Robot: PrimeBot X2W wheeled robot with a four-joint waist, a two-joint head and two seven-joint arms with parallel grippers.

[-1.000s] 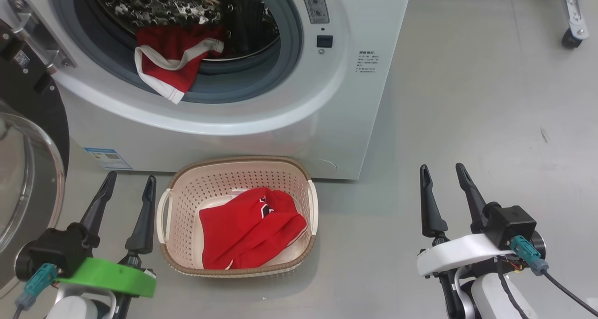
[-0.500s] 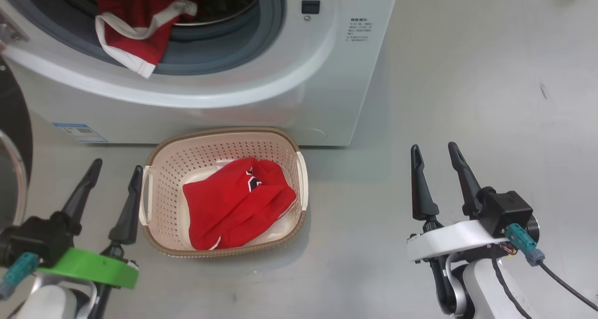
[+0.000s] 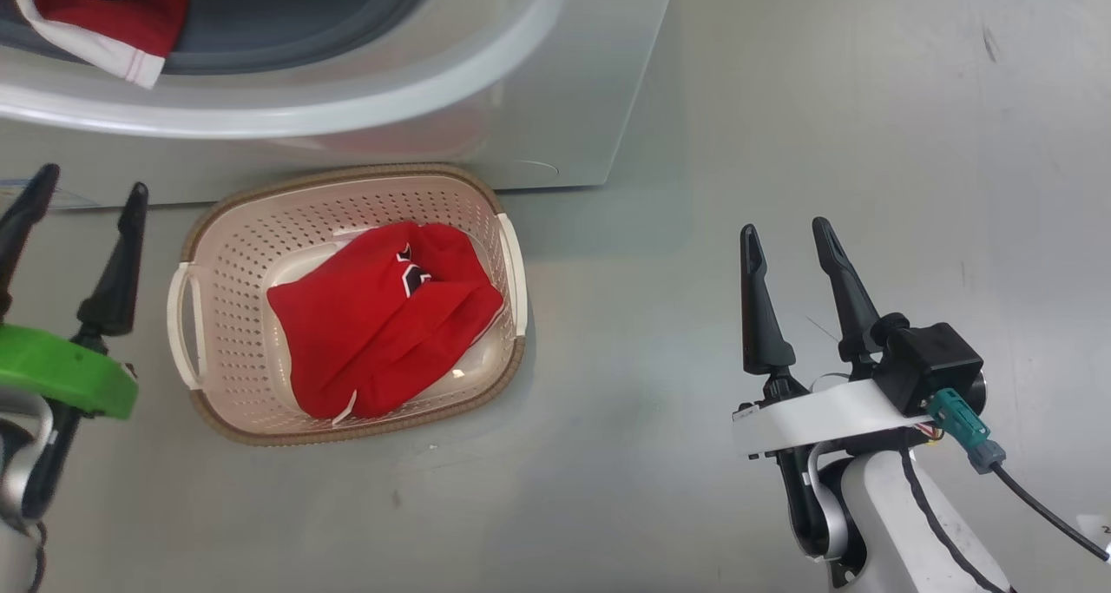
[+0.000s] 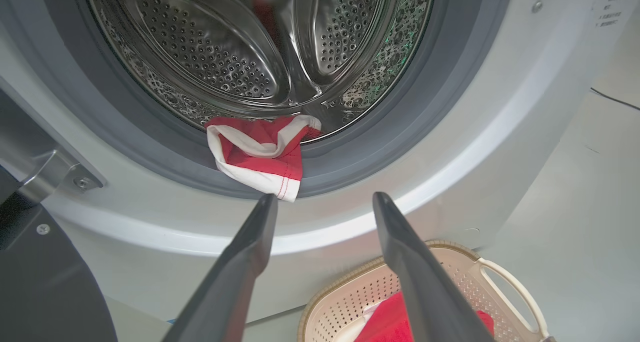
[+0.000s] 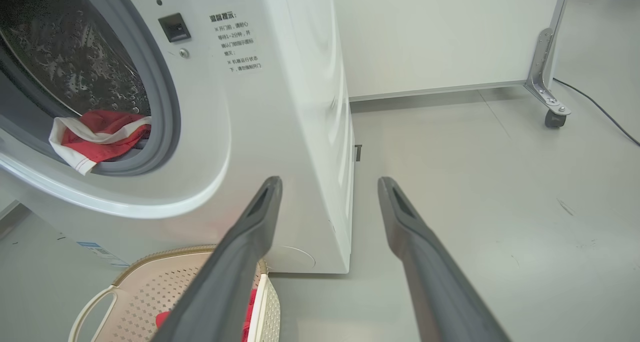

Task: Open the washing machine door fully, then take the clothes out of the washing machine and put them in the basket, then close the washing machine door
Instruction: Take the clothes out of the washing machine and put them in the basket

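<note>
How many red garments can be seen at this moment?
2 red garments. One lies in the basket; the other hangs over the grey gasket of the washing machine. More may be hidden in the drum.

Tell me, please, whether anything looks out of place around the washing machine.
One red garment hangs out of the drum over the grey gasket, not in the basket with the other garment. Nothing else stands out.

You have a grey floor [image 3: 781, 98] marked with a few dark scuffs [image 3: 989, 44]. In the right wrist view, a white panel [image 5: 440, 31] stands along the floor's far edge. Its metal bracket [image 5: 541, 64] ends in a black caster [image 5: 551, 119] resting on the floor. A black cable [image 5: 607, 115] lies just beside that caster.
</note>
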